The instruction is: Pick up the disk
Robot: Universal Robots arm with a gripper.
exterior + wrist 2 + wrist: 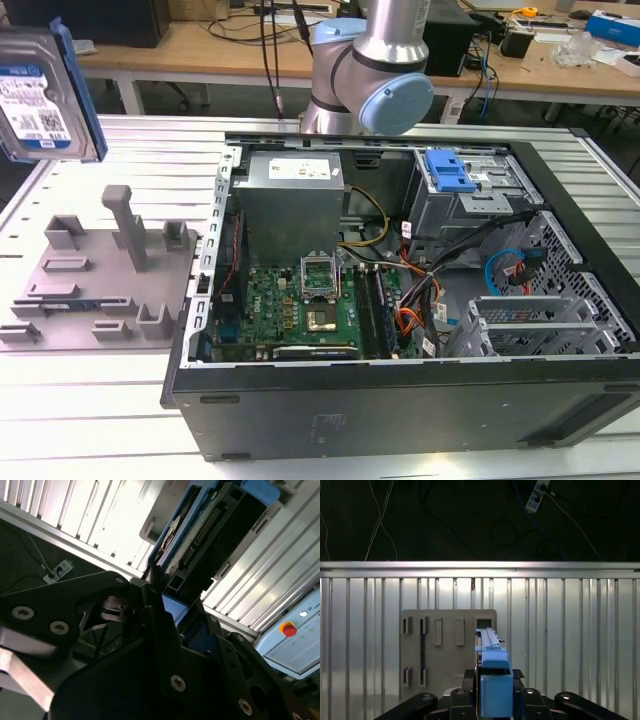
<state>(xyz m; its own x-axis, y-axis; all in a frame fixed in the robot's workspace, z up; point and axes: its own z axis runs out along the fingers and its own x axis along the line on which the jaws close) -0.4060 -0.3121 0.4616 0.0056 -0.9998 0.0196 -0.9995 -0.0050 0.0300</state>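
The disk (45, 95), silver with a white-and-blue label and blue side rails, hangs upright in the air at the exterior view's far left, well above the grey fixture (100, 270). In the first wrist view the disk (492, 655) appears edge-on between the black fingers (469, 674) of my gripper (494, 676), which is shut on it. Straight below it lies the fixture (445, 650). The second wrist view has the disk (210, 535) with its connector edge showing, sticking out from my gripper (167, 612).
An open computer case (400, 300) takes up the middle and right of the slatted metal table (120, 150). The arm's base (370, 70) stands behind the case. Workbenches run along the back. A pendant with a red button (287, 629) lies by the table.
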